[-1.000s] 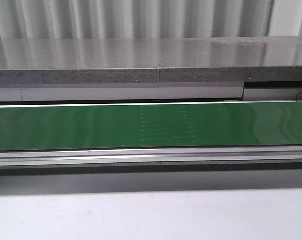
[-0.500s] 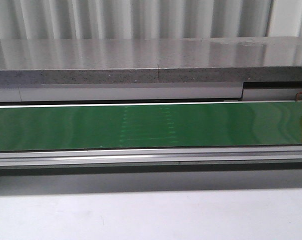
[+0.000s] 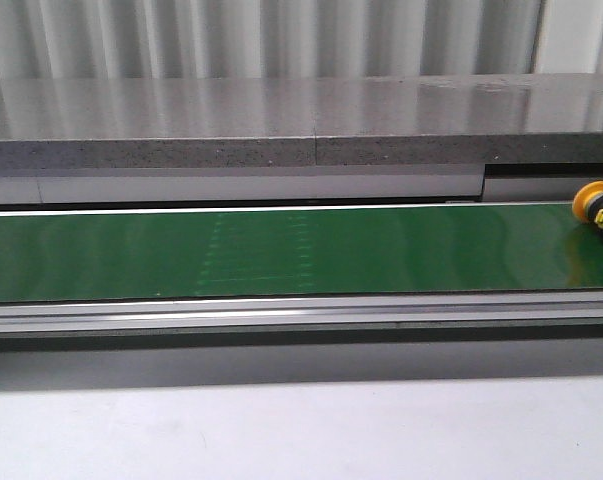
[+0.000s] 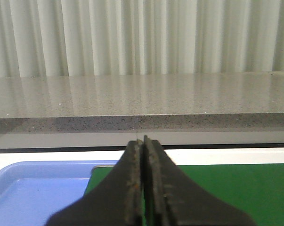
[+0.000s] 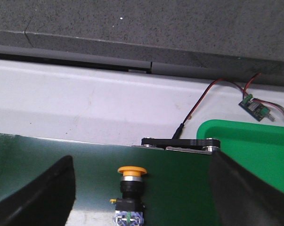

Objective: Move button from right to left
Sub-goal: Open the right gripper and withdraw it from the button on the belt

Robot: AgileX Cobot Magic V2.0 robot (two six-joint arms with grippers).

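Observation:
The button (image 3: 597, 209), with an orange round cap and a dark and blue body, lies on the green belt (image 3: 281, 250) at the far right edge of the front view. In the right wrist view the button (image 5: 131, 188) lies between my right gripper's (image 5: 142, 188) wide-open fingers (image 5: 38, 197), not touched by them. My left gripper (image 4: 142, 179) is shut and empty, above the left end of the belt (image 4: 236, 188) beside a blue tray (image 4: 33, 188). Neither gripper shows in the front view.
A grey stone ledge (image 3: 281, 130) runs behind the belt. A metal rail (image 3: 281, 315) borders the belt's near side. In the right wrist view a green tray (image 5: 255, 150), red wires and a small circuit board (image 5: 255, 107) lie past the belt's right end.
The button has come into the front view from the right edge and moved leftward on the belt. The faint marks on the belt have shifted left.

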